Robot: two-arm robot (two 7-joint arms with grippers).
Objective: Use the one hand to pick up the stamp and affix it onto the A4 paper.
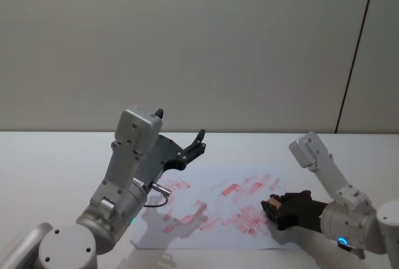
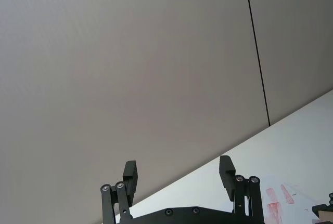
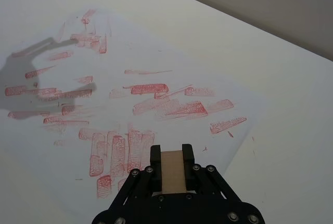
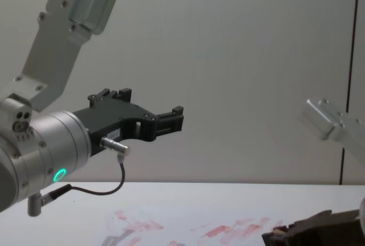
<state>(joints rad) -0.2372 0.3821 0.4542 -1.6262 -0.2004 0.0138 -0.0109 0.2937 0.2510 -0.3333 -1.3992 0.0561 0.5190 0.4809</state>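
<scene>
the right end effector [image 1: 272, 209] is closed on the stamp [image 3: 172, 171], a small pale-brown wooden block pinched between its two black fingers [image 3: 156, 155], low over the near right part of the a4 paper [image 1: 212, 203]. the sheet lies flat on the white surface [image 1: 62, 156], crowded with red-pink rectangular prints and smears. the left end effector [image 2: 177, 168] hangs raised at the left, well above the surface, its fingers spread apart and empty.

the stamp looks stiff and light, a block that will not give under the grip. taken by two opposite side faces, as it is here, it should sit square unless it twists when pressed. a hard push could slide it upward between the fingers. the paper is thin and loose, with nothing seen pinning it, so a sideways drag would likely smear the ink or shift the sheet. a straight press down and a straight lift seem the safer way.

the inked face of the stamp is turned downward and hidden, so how much ink it carries cannot be told. whether it touches the paper or hovers just above it cannot be made out either. in the chest view the right end effector is cut off at the lower edge. in the right wrist view a grey shadow lies over some of the prints.
</scene>
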